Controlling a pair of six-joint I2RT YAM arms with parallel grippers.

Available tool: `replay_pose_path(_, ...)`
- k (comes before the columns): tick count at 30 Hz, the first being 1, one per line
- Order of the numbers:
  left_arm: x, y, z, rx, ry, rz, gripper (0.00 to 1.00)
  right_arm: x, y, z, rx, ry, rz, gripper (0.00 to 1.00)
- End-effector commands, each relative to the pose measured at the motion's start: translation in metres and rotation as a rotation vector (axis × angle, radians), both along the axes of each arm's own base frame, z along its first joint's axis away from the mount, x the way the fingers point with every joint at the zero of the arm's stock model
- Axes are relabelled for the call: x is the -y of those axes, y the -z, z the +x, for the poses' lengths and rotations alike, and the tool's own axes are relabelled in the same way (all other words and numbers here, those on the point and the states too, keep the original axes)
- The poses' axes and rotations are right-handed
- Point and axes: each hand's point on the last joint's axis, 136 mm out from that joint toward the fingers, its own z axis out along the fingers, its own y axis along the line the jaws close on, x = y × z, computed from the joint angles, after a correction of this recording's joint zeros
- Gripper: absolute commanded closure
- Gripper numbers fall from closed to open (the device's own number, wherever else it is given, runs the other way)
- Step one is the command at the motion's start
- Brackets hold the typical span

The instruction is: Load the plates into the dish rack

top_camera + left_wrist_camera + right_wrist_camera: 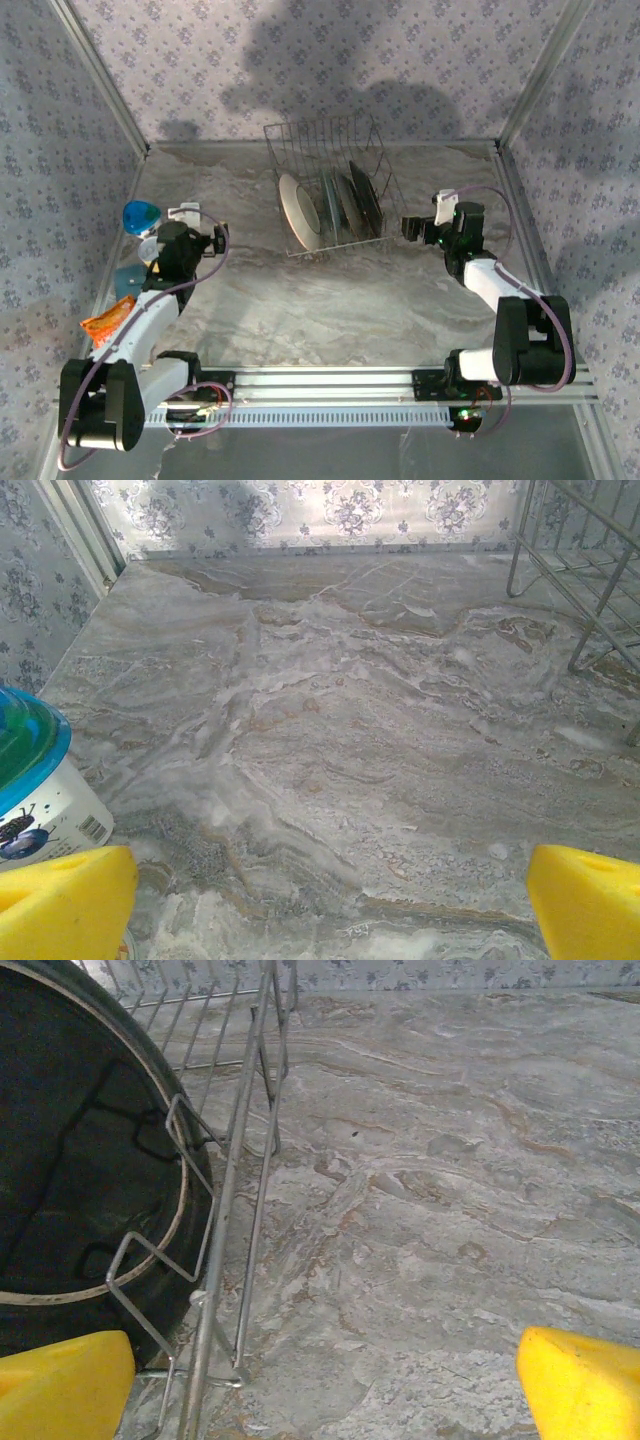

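Observation:
The dish rack (325, 185) stands at the back middle of the marble table. Several plates stand upright in it, from a cream plate (298, 212) on the left to a glossy black plate (366, 200) on the right. My left gripper (218, 238) hovers open to the left of the rack, its yellow fingertips (65, 905) wide apart over bare table. My right gripper (411, 228) is open just right of the rack. In the right wrist view the black plate (80, 1160) leans behind the rack's wire side (235, 1160), and nothing lies between the fingertips (585, 1385).
A small blue-lidded cup (140, 215) (25, 770) sits at the left edge beside my left gripper. An orange item (108, 320) lies nearer the front left. Patterned walls and metal posts close in the table on three sides.

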Motion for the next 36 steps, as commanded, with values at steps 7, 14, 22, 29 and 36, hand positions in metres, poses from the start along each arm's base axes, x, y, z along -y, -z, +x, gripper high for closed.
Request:
replay_pose_path(7,-0.006,-0.011,0.007,0.061,-0.029,0.003,0.01,0.025,-0.018,-0.001,0.065,0.076,-0.018,0.0)
replay_pose_path(14,-0.012,-0.003,0.016,0.072,-0.044,0.025,0.01,0.07,-0.008,-0.005,0.086,0.256,-0.057,0.0)
replay_pose_path(22,-0.023,0.014,0.02,0.051,-0.071,0.051,0.01,0.087,0.028,-0.006,0.086,0.339,-0.033,0.0)
replay_pose_path(29,-0.021,0.029,0.03,0.042,-0.053,0.042,0.01,0.087,0.033,-0.007,0.093,0.343,-0.038,0.0)
replay_pose_path(36,-0.016,0.038,0.041,0.047,-0.018,0.049,0.01,0.078,0.035,-0.01,0.119,0.304,-0.055,0.0)
